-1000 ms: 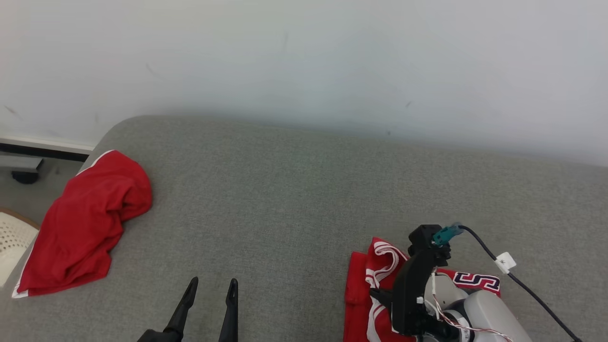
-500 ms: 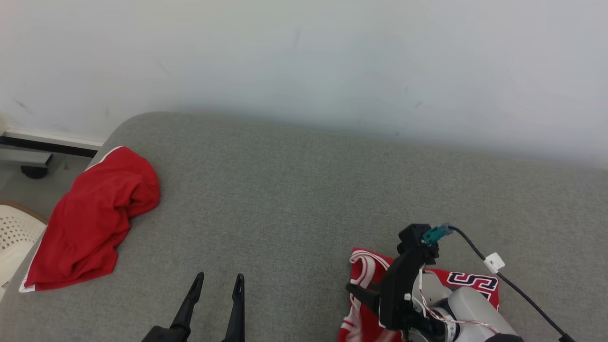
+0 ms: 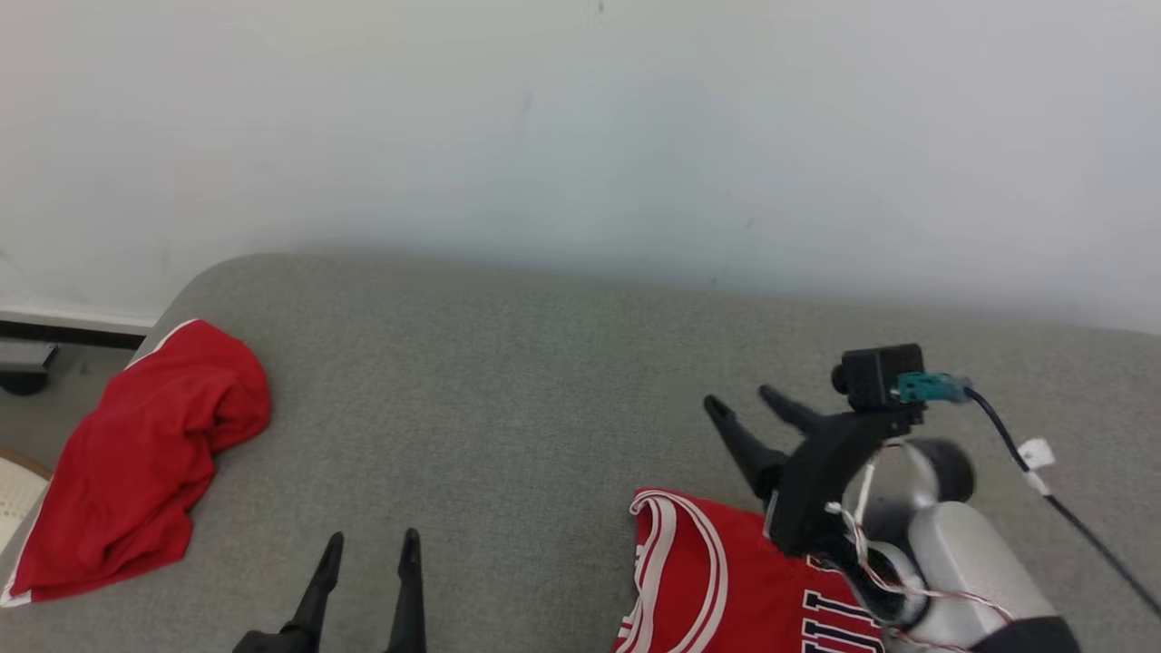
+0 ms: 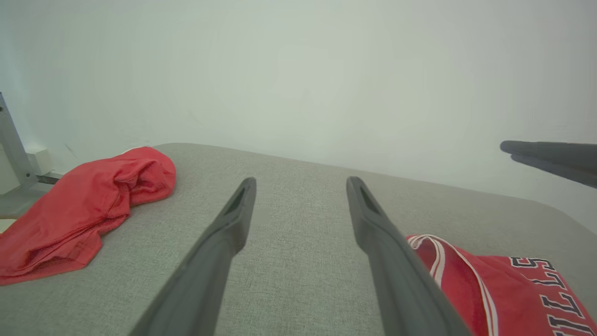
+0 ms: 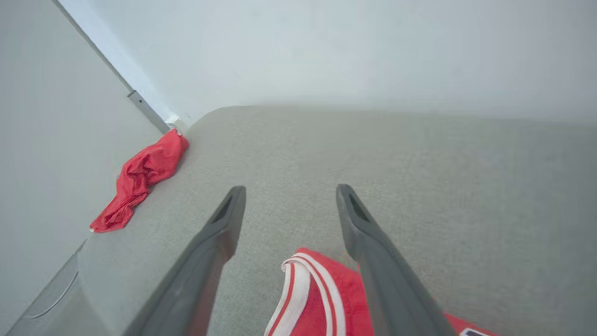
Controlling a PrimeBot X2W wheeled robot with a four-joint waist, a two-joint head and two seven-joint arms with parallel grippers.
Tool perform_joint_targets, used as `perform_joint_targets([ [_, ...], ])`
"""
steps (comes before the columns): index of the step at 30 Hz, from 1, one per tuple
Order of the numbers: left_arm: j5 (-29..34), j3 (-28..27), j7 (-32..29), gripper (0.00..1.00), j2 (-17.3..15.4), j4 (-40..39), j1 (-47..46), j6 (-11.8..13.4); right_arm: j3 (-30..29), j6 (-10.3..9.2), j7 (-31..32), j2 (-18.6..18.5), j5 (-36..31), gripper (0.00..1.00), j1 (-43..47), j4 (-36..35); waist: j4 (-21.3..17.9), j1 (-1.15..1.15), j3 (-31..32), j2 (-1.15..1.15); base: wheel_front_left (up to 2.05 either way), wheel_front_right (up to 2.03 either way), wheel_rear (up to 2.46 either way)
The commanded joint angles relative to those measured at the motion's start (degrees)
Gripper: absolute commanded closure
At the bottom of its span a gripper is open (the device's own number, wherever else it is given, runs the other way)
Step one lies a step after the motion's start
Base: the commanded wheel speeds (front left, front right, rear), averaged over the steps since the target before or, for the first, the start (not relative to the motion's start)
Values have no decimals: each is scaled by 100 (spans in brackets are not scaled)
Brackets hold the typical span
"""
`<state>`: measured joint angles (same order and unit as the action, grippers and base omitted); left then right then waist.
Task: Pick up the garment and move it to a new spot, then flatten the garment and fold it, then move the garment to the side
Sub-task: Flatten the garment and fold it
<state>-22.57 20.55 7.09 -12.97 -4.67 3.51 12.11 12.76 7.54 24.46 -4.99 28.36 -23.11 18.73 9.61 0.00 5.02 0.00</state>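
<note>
Both claws gape empty — right claw (image 3: 738,397) hovers over the jersey (image 3: 717,580), left claw (image 3: 372,537) raised too.

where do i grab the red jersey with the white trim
Likely the white-striped trim at its far left corner, from straight above: the jersey lies flat on the grey cushion, so the open right gripper can pinch that edge band.

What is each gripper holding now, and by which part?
Nothing is held. The right gripper stands open over the jersey, which lies on the grey surface; the left gripper is open and empty too.
</note>
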Motion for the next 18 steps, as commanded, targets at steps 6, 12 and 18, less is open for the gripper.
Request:
perform_joint_targets([
  [6, -135, -205, 325, 0, -19, 265, 166, 22, -84, -6, -901, -580, -613, 0, 917, -1010, -270, 0, 180, 0, 0, 0, 0],
  [12, -145, -285, 566, 0, -113, 555, 272, -57, -865, -9, -1879, -515, -780, 0, 2142, -1673, -554, 0, 269, 0, 0, 0, 0],
  [18, -162, -327, 743, 0, -53, 729, 295, -240, -1402, -9, -2375, -187, -995, 0, 2880, -1989, -742, 0, 342, 0, 0, 0, 0],
])
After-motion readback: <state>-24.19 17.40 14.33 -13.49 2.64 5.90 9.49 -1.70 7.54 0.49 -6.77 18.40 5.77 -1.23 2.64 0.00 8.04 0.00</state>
